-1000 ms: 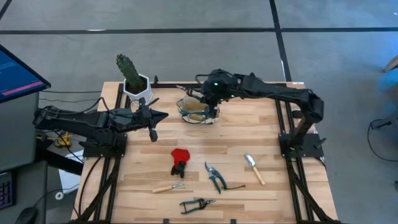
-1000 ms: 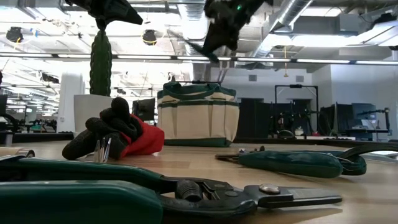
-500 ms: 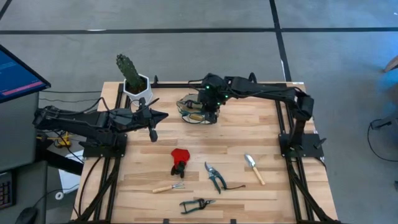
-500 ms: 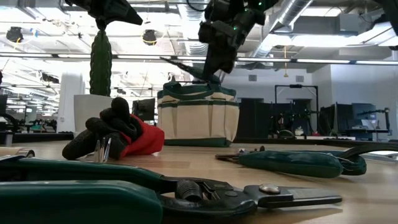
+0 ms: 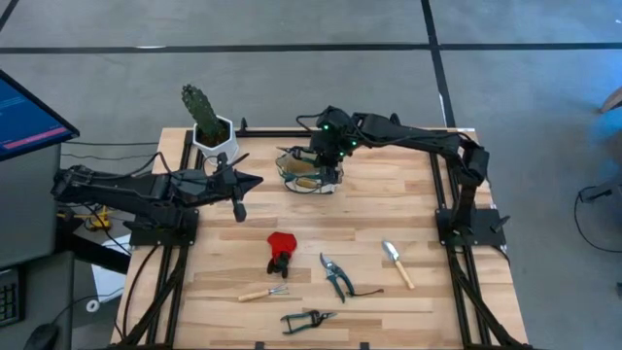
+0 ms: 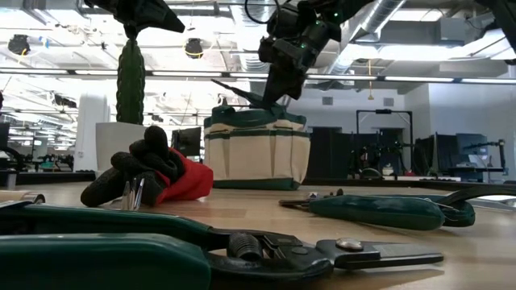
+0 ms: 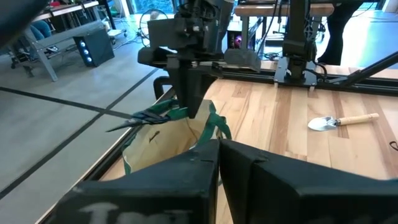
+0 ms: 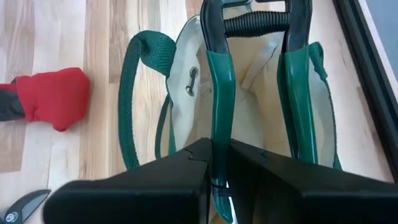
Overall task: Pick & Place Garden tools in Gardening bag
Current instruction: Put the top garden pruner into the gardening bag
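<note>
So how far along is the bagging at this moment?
Nothing shows as finished inside the gardening bag. In hand: the right pincer is shut on green-handled shears, lowering them into the bag. Left on the table: the red-and-black item, the rake, two pruners and the trowel. The left pincer waits, shut.

The beige gardening bag point(image 5: 303, 173) with green trim stands open at twelve o'clock. Green-handled shears point(image 8: 222, 106) hang over its mouth. A trowel point(image 5: 397, 262), rake point(image 5: 263, 294), two pruners point(image 5: 335, 276) and a red-and-black item point(image 5: 281, 250) lie toward six o'clock.
</note>
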`<action>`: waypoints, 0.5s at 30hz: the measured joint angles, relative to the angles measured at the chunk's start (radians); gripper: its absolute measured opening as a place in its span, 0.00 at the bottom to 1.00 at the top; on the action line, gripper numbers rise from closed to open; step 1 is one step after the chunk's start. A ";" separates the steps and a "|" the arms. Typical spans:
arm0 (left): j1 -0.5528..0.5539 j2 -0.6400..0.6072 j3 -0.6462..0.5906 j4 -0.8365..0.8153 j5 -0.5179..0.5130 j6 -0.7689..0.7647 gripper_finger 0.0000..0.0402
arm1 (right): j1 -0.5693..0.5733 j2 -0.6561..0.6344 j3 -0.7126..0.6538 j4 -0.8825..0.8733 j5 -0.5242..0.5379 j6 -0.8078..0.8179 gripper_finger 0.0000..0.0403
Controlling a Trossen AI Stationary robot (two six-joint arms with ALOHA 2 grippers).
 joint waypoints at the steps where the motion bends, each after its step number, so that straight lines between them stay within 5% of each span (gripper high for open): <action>1: 0.000 0.000 0.000 0.000 0.000 0.000 0.01 | -0.001 0.000 0.000 -0.004 -0.001 0.000 0.05; 15: 0.000 0.000 0.000 0.000 -0.002 0.003 0.01 | 0.008 0.113 -0.001 -0.073 -0.030 -0.020 0.05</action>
